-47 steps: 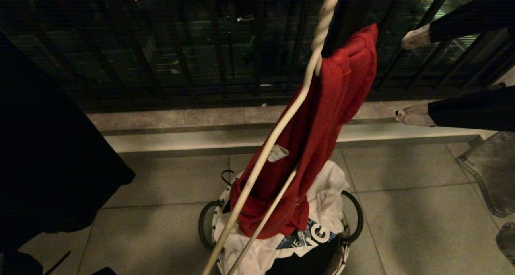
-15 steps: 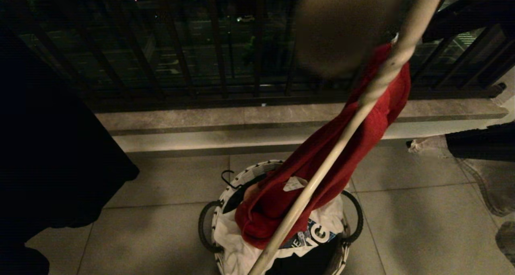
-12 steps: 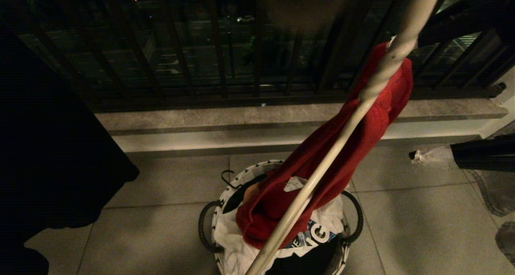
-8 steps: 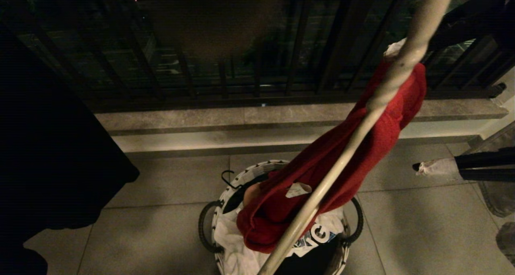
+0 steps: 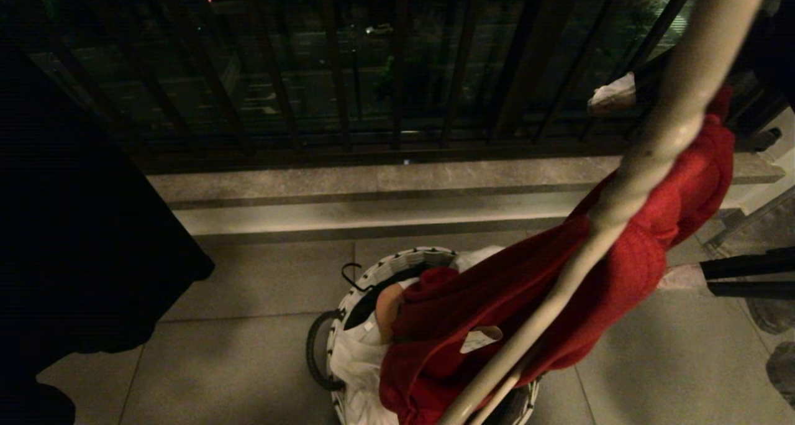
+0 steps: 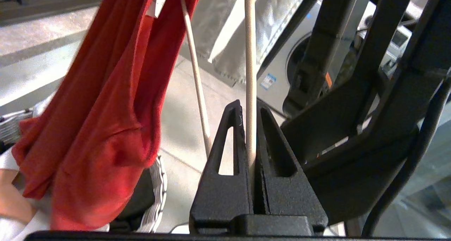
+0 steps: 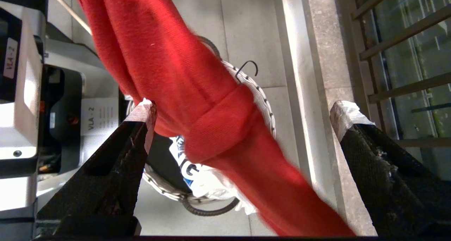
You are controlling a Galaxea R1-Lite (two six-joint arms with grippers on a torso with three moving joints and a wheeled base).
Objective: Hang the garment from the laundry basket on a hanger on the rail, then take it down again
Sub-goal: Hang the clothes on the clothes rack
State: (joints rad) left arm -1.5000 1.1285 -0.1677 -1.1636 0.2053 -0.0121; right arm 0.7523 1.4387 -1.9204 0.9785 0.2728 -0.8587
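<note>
Black fingers [image 6: 225, 156] of the left gripper [image 6: 251, 128] are clamped on a thin white bar of the hanger [image 6: 250, 57], from which the red garment [image 5: 559, 301] droops into the laundry basket [image 5: 397, 265] on the tiled floor [image 5: 248, 350]. The right gripper [image 7: 243, 114] stands wide open, its tape-tipped fingers [image 7: 347, 116] either side of the garment without clamping it.

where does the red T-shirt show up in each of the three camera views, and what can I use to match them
Head view: the red T-shirt drapes diagonally along the white wire hanger, lower end over the laundry basket.
Left wrist view: it hangs in the upper left, beside the left gripper shut on the hanger.
Right wrist view: it crosses between the open right gripper's fingers.
Shared landmark: the laundry basket's patterned rim.
</note>
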